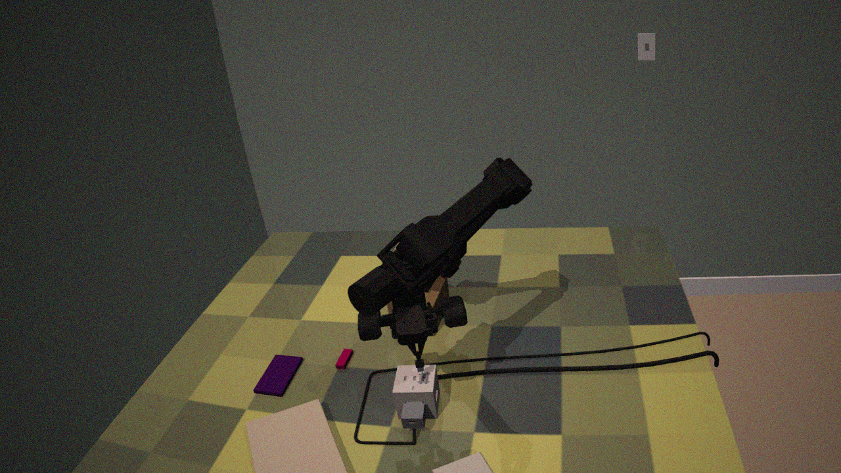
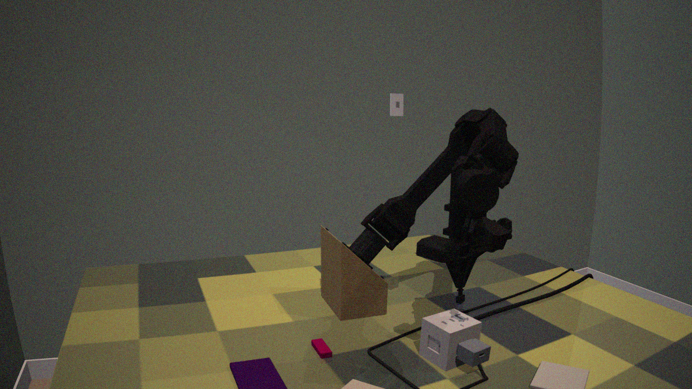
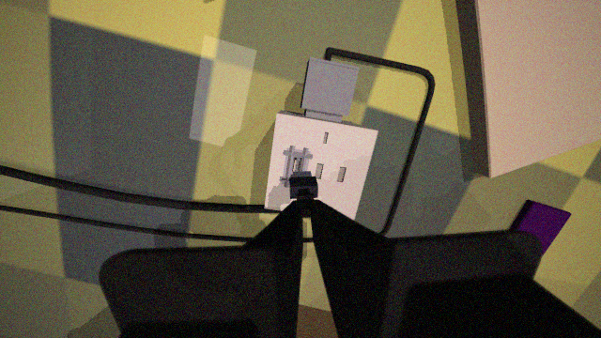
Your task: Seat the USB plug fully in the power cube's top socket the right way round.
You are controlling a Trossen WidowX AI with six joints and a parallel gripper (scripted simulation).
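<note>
1. Re-aligning the USB plug (image 1: pixel 420 364) (image 2: pixel 460 299) (image 3: pixel 303 185) with its socket (image 1: pixel 423 377) (image 2: pixel 458 317) (image 3: pixel 297 162) is judged to be the step in hand. The exterior view shows the plug out of the power cube (image 1: pixel 404 385) (image 2: pixel 433 341) (image 3: pixel 347 145), with a gap above the top face.

2. Claw (image 1: pixel 418 357) (image 2: pixel 460 290) (image 3: pixel 305 208): nearly closed, its fingertips pinching the small dark plug and pointing down at the cube.

3. Socket: its opening shows in the wrist view, within the grey fittings on the top face. The plug's own contact side cannot be read, so whether the half-turn is complete cannot be confirmed.

4. Surroundings: a grey adapter (image 1: pixel 412 410) (image 2: pixel 469 351) (image 3: pixel 330 86) projects from one side of the cube. A purple slab (image 1: pixel 278 375) (image 2: pixel 258 373) (image 3: pixel 545 222) and a red block (image 1: pixel 344 359) (image 2: pixel 321 348) lie apart from it on the worktop (image 1: pixel 529 405) (image 2: pixel 169 304) (image 3: pixel 122 94).

5. Next move: finish any turn still needed, centre the plug over the opening, then press straight down until seated. Release and withdrawal remain outstanding.

6. Risk: an off-centre or tilted push could jam the plug again or shove the cube.
</note>
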